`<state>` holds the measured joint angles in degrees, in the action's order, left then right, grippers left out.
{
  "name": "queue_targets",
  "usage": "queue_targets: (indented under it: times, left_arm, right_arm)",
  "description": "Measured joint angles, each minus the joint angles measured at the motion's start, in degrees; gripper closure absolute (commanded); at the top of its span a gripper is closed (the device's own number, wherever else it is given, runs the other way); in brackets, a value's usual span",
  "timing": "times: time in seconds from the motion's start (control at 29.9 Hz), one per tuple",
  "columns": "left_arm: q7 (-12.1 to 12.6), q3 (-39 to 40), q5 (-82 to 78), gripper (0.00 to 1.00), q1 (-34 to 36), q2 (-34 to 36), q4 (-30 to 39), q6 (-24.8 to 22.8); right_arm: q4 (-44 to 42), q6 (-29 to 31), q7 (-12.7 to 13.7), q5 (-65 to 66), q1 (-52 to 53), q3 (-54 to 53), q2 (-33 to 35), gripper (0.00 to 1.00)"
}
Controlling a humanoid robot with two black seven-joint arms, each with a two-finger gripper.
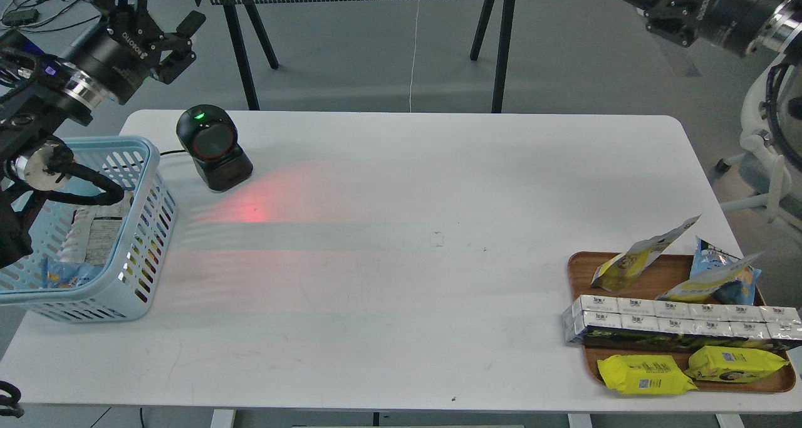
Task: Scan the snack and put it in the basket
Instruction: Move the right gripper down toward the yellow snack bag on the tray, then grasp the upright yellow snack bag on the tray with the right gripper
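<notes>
Our left tool (180,42) hangs open and empty above the scanner (213,147); our right tool (658,15), far right of the scanner, also gapes. Left of the scanner, the basket (145,227) holds packets. The snack (633,265) leans in the tray (583,271) at the worktop's (401,277) opposite end.

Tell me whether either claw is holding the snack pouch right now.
No: the snack pouch stands on the wooden tray, while the left claw and right claw hang empty, far above the table.
</notes>
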<state>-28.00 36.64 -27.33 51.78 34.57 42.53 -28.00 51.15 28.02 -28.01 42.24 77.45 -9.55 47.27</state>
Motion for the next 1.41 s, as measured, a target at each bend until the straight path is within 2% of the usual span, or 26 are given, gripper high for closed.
queue_targets:
  times: [0.23,0.33,0.47,0.6,0.77,1.24,1.41]
  left_arm:
    - [0.0,-0.4,-0.2,0.00,2.8,-1.3,0.0,0.0]
    - [0.0,-0.7,-0.3,0.00,2.9,-0.9,-0.1,0.0]
    - [0.0,-0.8,-0.4,0.00,2.9,0.1,-0.1,0.0]
    - [0.0,-0.8,-0.4,0.00,2.2,0.6,0.0,0.0]
    - [0.0,-0.8,-0.4,0.00,1.7,0.5,0.0,0.0]
    - [0.0,-0.8,-0.7,0.00,0.9,0.3,-0.1,0.0]
    - [0.0,-0.8,-0.9,0.00,0.4,0.3,-0.2,0.0]
  right_arm:
    - [19.7,0.0,0.0,28.7,6.7,0.3,10.7,0.03]
    - [29.9,0.0,0.0,41.2,6.7,2.3,14.9,0.03]
    - [37.8,0.0,0.0,59.8,5.2,6.3,19.9,0.03]
    - [39.0,0.0,0.0,71.6,1.5,9.6,21.2,0.03]
    - [39.0,0.0,0.0,78.7,-3.2,10.5,20.8,0.03]
    - [35.6,0.0,0.0,82.8,-7.4,10.7,16.4,0.04]
    - [32.0,0.0,0.0,82.8,-8.7,10.7,11.6,0.12]
